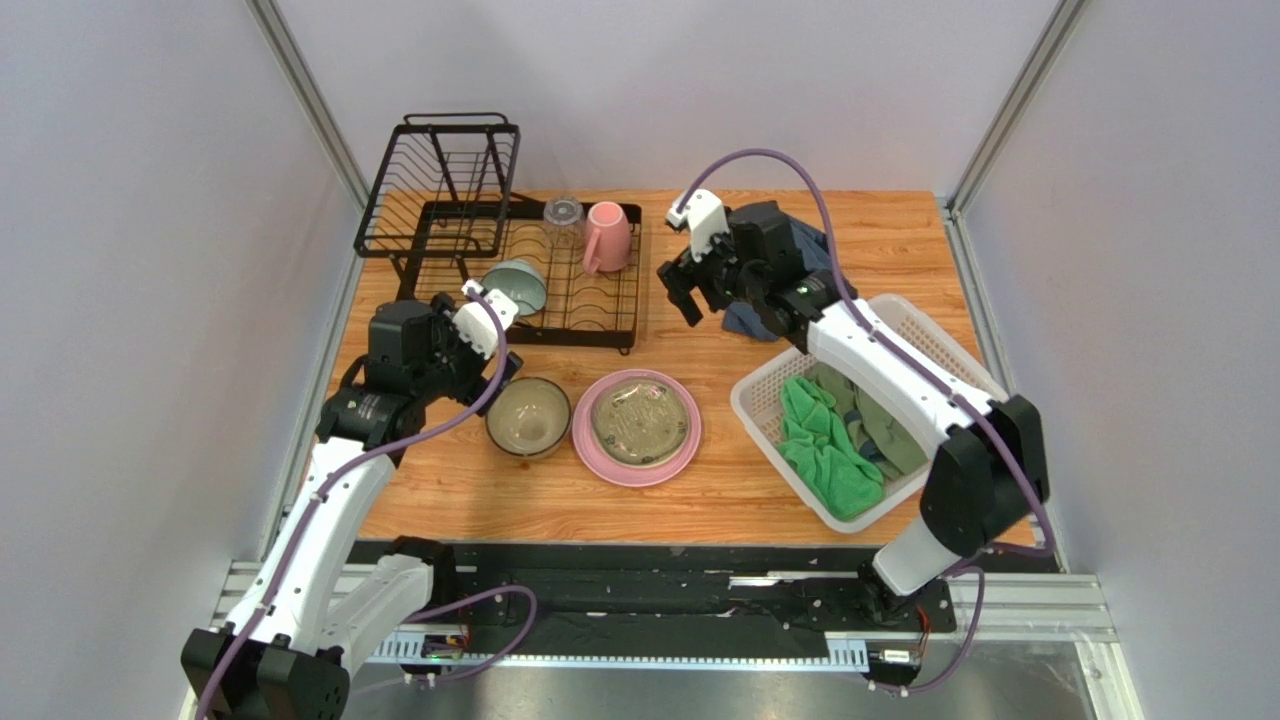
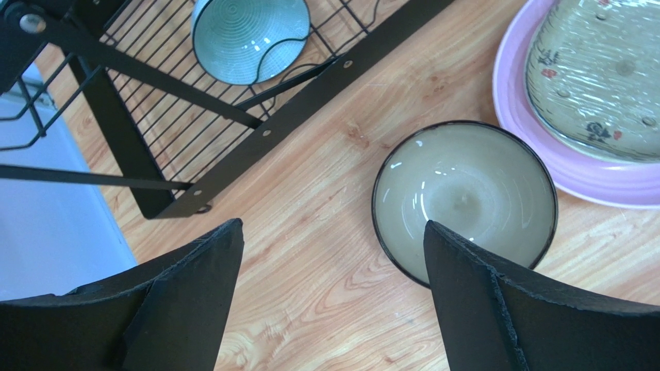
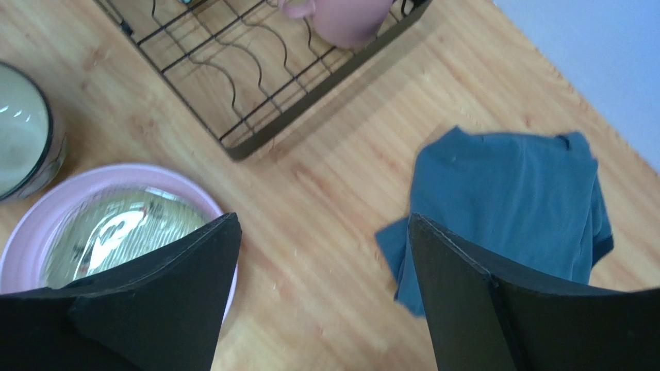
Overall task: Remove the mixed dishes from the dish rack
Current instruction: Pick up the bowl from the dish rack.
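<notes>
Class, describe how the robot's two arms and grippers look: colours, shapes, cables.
The left arm and right arm have white links with black joints. A lilac cable loops along each. The left gripper and right gripper have black, wedge-shaped fingers.

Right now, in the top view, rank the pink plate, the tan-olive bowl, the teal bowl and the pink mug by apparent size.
1. pink plate
2. tan-olive bowl
3. teal bowl and pink mug look alike; the bowl is tilted in the dish rack and partly hidden, so I leave them unranked.
</notes>
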Action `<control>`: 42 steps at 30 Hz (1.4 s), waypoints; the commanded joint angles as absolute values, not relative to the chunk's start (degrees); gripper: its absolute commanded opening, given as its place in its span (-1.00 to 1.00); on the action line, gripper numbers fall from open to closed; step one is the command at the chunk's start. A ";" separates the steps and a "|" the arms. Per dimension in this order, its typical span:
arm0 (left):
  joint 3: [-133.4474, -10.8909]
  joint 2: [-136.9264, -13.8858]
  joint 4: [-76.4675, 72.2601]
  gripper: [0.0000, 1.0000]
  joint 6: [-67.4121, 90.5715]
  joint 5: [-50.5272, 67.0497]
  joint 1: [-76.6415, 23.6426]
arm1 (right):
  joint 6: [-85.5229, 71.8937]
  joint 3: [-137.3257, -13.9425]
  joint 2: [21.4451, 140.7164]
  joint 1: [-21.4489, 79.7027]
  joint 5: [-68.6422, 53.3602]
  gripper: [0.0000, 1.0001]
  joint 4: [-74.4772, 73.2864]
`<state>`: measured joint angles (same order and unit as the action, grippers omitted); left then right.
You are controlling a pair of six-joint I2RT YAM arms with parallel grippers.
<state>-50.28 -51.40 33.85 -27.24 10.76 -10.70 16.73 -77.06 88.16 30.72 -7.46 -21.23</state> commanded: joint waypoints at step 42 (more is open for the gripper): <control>-39.46 -49.57 12.13 0.89 -26.72 12.30 13.27 | 18.63 -113.11 137.72 42.45 -14.59 0.38 12.22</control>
